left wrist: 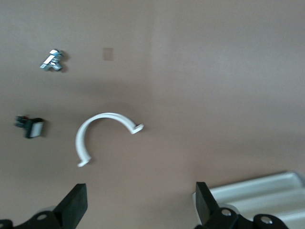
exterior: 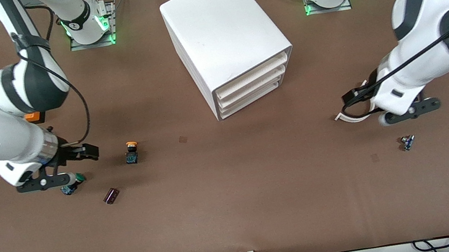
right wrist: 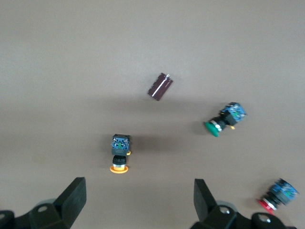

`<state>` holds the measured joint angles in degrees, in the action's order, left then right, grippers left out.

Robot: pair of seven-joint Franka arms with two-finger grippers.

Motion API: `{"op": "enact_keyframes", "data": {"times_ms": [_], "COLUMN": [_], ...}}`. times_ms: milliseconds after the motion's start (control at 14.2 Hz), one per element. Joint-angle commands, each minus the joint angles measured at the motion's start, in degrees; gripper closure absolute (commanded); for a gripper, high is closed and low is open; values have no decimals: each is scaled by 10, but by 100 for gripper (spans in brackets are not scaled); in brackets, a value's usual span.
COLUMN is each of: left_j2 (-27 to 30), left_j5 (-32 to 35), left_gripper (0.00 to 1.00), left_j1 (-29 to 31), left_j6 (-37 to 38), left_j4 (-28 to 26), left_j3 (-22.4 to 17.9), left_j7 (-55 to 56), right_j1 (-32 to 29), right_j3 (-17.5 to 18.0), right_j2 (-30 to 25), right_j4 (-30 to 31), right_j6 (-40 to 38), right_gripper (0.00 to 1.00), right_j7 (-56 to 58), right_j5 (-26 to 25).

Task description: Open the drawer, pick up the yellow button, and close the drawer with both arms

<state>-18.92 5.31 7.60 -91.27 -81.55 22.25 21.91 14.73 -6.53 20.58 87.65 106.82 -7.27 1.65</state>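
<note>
Showing red-cap btn [right wrist: 277, 194] only in right wrist view; both end effectors [left wrist: 138, 202] [right wrist: 138, 200] apart, empty.

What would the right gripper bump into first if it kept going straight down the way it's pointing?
Probably bare table. The open right gripper points down; the orange-capped button lies closest to that line, though depth is unclear.

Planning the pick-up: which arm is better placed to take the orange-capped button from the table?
The right arm. Its right gripper, open, hangs over the table beside the button at its own end. The left gripper, also open, is over the white curved clip at the left arm's end.
</note>
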Motion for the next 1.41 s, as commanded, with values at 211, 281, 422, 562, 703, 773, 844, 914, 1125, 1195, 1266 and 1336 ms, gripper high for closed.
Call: {"op": "enact_keyframes", "data": {"times_ms": [211, 281, 422, 562, 703, 773, 844, 914, 1125, 1195, 1266, 1336], "left_j2": [89, 111, 162, 235, 241, 238, 235, 227, 195, 193, 193, 193], "left_j5": [-15, -30, -43, -41, -37, -37, -37, -38, -38, -38, -39, -39], "left_gripper": [0, 0, 0, 0, 0, 0, 0, 0, 0, 0, 0, 0], "left_j1": [-14, -49, -92, -97, -97, -97, -97, -97, -94, -95, -95, -95], "left_j6": [46, 41, 1, -91, -105, -96, -82, -66, -9, -5, -5, -4], "left_j4": [-19, -44, -108, -202, -208, -196, -187, -171, -115, -113, -113, -113], "left_j3": [-92, -149, -210, -220, -214, -207, -203, -202, -189, -189, -189, -189], "left_j7": [-156, -197, -247, -248, -248, -247, -248, -248, -250, -251, -251, -251], "right_j1": [-5, -9, -24, -47, -79, -100, -116, -137, -170, -168, -167, -166], "right_j3": [-41, -43, -44, -38, -29, -20, -9, 5, 26, 25, 26, 27], "right_j2": [4, 4, 4, -11, -26, -42, -51, -62, -79, -83, -83, -85], "right_j4": [-106, -120, -135, -152, -152, -148, -142, -140, -121, -119, -119, -115], "right_j6": [-98, -106, -115, -129, -129, -130, -135, -144, -146, -148, -161, -169], "right_gripper": [0, 0, 0, 0, 0, 0, 0, 0, 0, 0, 0, 0], "right_j7": [12, 12, 11, 10, 11, 12, 16, 30, 77, 77, 78, 83], "right_j5": [6, 6, 10, 19, 19, 20, 18, 16, 13, 7, -5, -21]}}
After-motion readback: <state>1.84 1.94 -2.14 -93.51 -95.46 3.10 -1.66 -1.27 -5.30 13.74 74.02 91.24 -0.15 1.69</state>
